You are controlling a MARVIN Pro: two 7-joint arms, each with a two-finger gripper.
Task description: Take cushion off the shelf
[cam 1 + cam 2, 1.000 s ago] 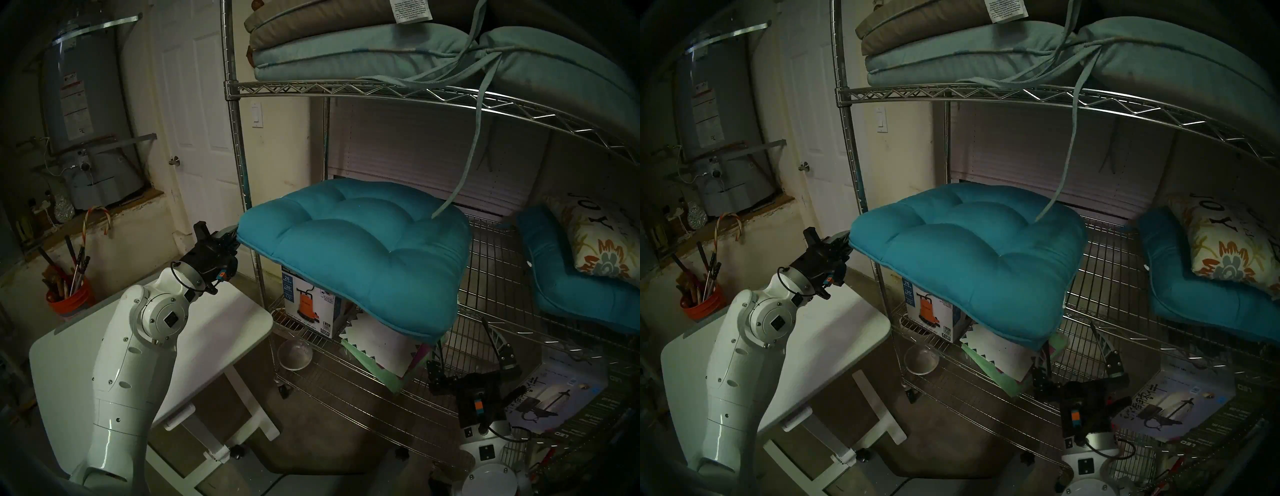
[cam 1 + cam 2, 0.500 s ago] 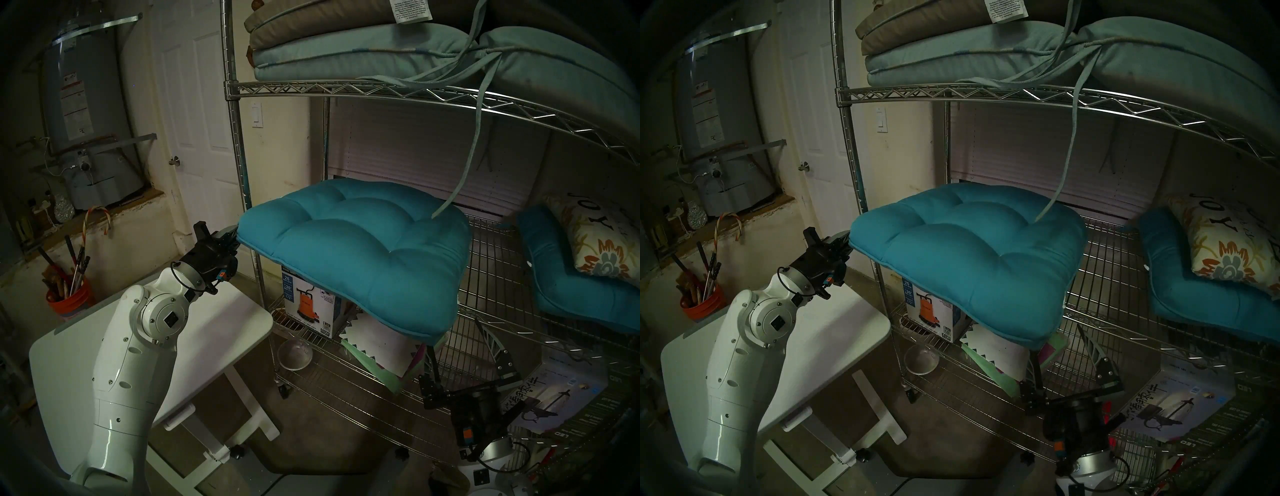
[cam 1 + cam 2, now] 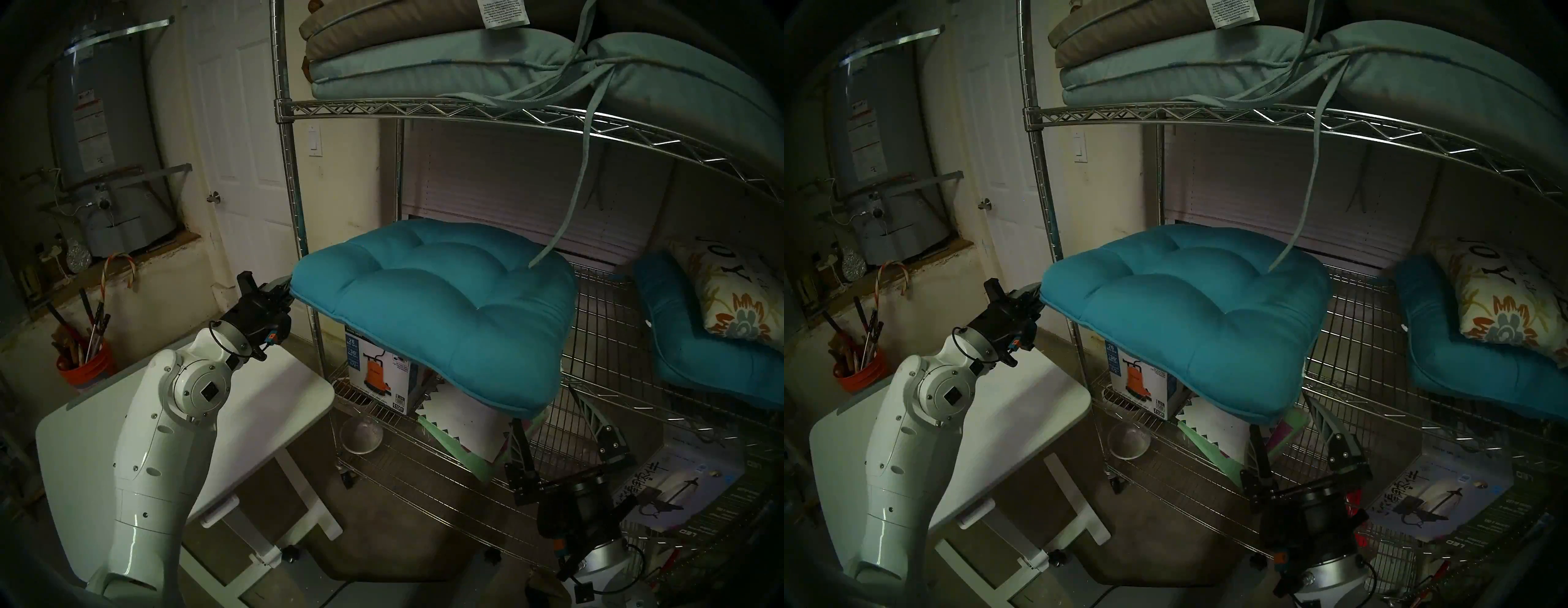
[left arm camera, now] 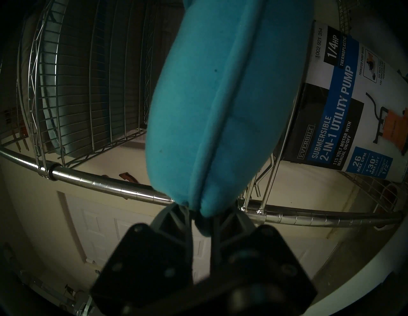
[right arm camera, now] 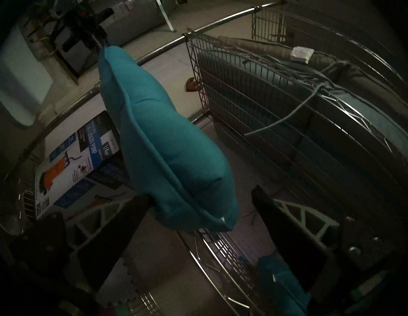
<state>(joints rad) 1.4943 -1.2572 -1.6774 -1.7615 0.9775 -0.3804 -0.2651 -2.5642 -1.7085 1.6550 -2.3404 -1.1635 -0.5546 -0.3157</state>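
The teal tufted cushion (image 3: 437, 310) (image 3: 1187, 314) lies on the middle wire tier of the chrome shelf (image 3: 615, 322) and sticks out past the front left post. My left gripper (image 3: 287, 293) (image 4: 201, 209) is shut on the cushion's left corner (image 4: 220, 99), pinching the piped seam. My right gripper (image 3: 543, 405) (image 3: 1281, 412) is open and points roughly level, tilted slightly up. Its fingers stand on either side of the cushion's front right corner (image 5: 167, 141) without clamping it, as the right wrist view of that gripper (image 5: 202, 194) shows.
A white table (image 3: 271, 403) stands under my left arm. A pump box (image 3: 377, 373) and papers sit on the lower tier. A second teal cushion (image 3: 700, 356) with a floral pillow (image 3: 738, 297) lies at right. Pale cushions (image 3: 424, 63) fill the top tier, and a strap (image 3: 572, 199) hangs down above the cushion, its end free.
My right gripper has risen and shifted left while turning, bringing its open fingers up around the cushion's front right corner. The left arm and the cushion have stayed put.
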